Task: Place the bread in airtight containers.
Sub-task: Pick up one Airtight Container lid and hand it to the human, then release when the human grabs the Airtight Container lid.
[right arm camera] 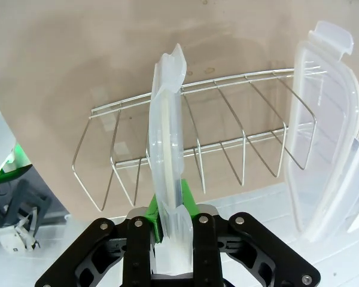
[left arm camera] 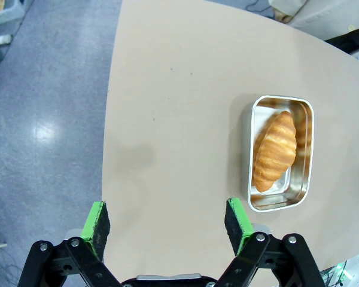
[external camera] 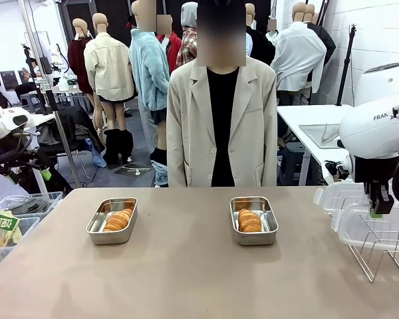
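Left gripper [left arm camera: 167, 221]: jaws set wide, nothing between them, hanging over the table [left arm camera: 167, 107] close to its edge. The left tin [left arm camera: 287, 192] stands open on the table ahead of this gripper and out past its right-hand finger, well apart from it. The left roll [left arm camera: 275, 149] lies slantwise inside that tin.

The right tin [external camera: 269, 231] stands open on the table, well off to the left of the right gripper, with the right roll [external camera: 250, 220] lying inside it.

Right gripper [right arm camera: 170, 215]: jaws closed narrow on a clear lid [right arm camera: 166, 119], held edge-on and upright. A wire rack [right arm camera: 227, 146] stands on the table just ahead of the fingers. A second lid [right arm camera: 323, 119] leans in the rack, off to the right of the held one and apart from it.
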Robot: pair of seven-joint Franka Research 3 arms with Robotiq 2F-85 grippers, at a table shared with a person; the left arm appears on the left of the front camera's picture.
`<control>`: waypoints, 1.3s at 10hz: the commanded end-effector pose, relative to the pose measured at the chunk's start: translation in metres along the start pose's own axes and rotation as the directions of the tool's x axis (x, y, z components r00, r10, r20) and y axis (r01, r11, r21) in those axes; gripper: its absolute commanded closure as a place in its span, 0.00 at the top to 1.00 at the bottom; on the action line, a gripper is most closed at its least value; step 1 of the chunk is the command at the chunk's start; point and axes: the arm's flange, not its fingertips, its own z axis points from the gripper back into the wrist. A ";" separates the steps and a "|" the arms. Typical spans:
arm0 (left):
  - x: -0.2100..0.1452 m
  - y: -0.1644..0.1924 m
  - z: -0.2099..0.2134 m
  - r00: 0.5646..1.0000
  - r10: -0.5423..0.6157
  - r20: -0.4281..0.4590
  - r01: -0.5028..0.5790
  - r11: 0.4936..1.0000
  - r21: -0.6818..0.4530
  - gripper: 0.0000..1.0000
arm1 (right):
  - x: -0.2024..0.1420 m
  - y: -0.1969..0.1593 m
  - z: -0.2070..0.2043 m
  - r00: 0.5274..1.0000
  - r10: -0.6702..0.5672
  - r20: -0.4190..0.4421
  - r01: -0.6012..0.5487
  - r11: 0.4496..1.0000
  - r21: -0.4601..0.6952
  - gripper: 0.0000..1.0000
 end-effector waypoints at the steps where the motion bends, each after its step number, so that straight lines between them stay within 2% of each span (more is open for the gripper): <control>1: -0.001 0.000 0.001 1.000 0.003 0.008 -0.003 1.000 0.011 1.00 | 0.000 0.003 0.003 0.999 -0.024 -0.027 0.023 0.999 -0.022 0.00; 7: -0.001 0.000 0.001 1.000 0.003 0.008 -0.003 1.000 0.011 1.00 | -0.001 0.001 0.004 1.000 -0.011 0.003 0.011 1.000 -0.008 0.00; 9: -0.001 0.000 0.001 1.000 0.003 0.008 -0.003 1.000 0.011 1.00 | -0.007 0.031 0.041 0.998 -0.040 0.047 0.045 0.993 -0.108 0.00; 10: -0.001 0.000 0.001 1.000 0.003 0.008 -0.003 1.000 0.011 1.00 | -0.008 0.045 0.063 0.997 -0.033 0.063 0.045 0.979 -0.198 0.00; 12: -0.001 0.000 0.001 1.000 0.003 0.008 -0.003 1.000 0.011 1.00 | 0.008 0.059 0.106 0.998 0.017 0.068 0.007 0.943 -0.333 0.00; 13: -0.001 0.000 0.001 1.000 0.003 0.008 -0.003 1.000 0.011 1.00 | 0.022 0.062 0.125 0.994 0.080 0.073 -0.044 0.915 -0.402 0.00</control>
